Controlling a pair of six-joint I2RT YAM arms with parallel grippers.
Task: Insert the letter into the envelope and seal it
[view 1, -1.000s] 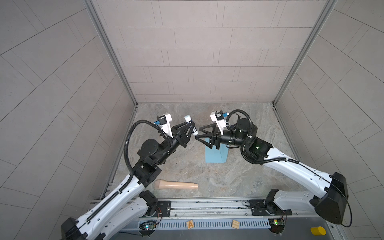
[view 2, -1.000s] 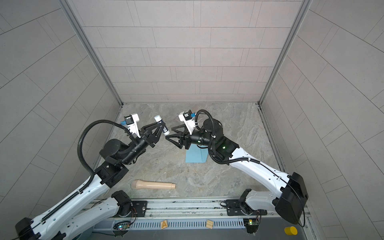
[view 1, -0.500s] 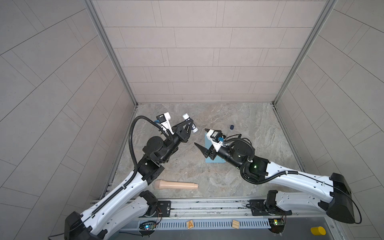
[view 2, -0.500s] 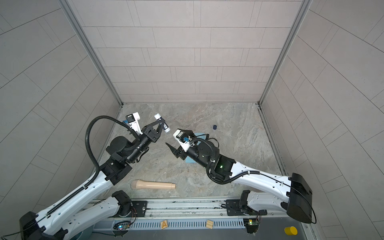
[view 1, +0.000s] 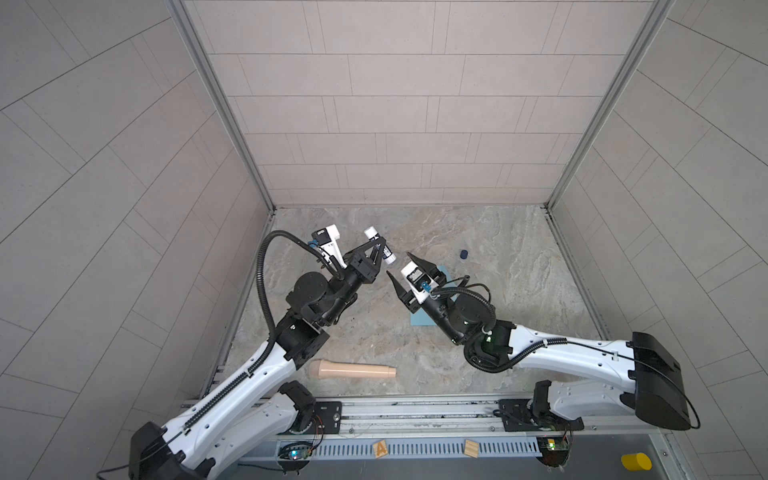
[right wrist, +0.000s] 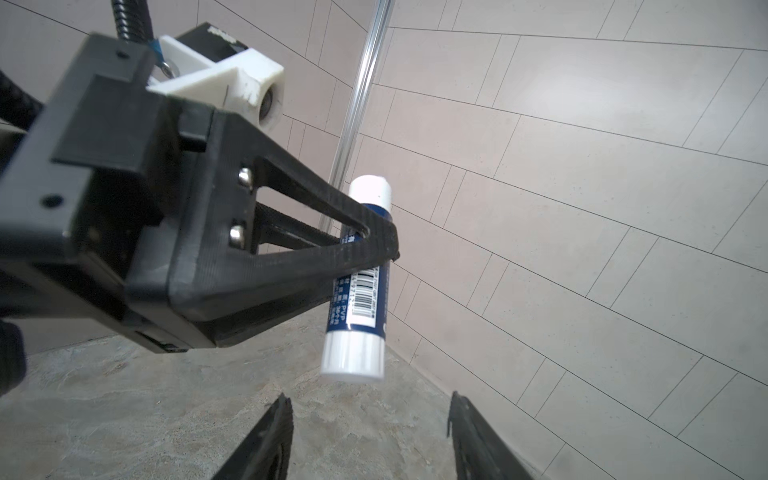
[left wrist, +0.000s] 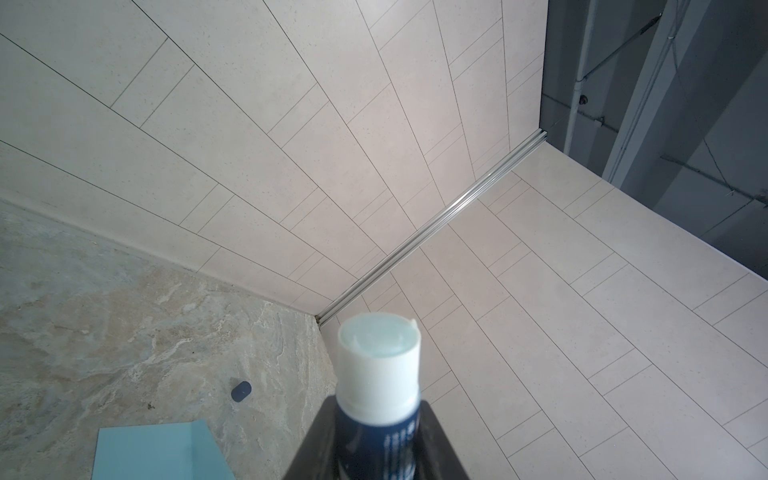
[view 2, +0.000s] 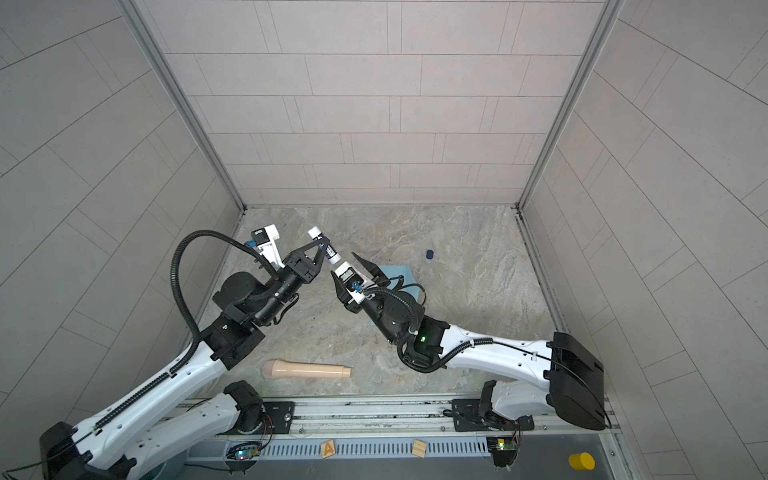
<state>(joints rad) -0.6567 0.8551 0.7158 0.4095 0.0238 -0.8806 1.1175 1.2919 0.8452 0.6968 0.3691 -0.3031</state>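
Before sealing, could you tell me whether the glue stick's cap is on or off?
Off: the glue stick shows bare glue at its tip; a dark cap lies on the table.

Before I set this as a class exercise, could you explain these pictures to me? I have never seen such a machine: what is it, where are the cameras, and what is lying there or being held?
These are two robot arms, each ending in a two-fingered claw. Both top views look down from above on the whole scene. The other two pictures come from a small camera on each arm's wrist, so they show things from close up.

The left claw is shut on a glue stick, which is blue with white ends. The right claw stands open and empty just beside it.

On the stone-patterned table lie a light blue envelope, partly hidden by the right arm, a small dark cap and a beige rod. No letter shows anywhere.
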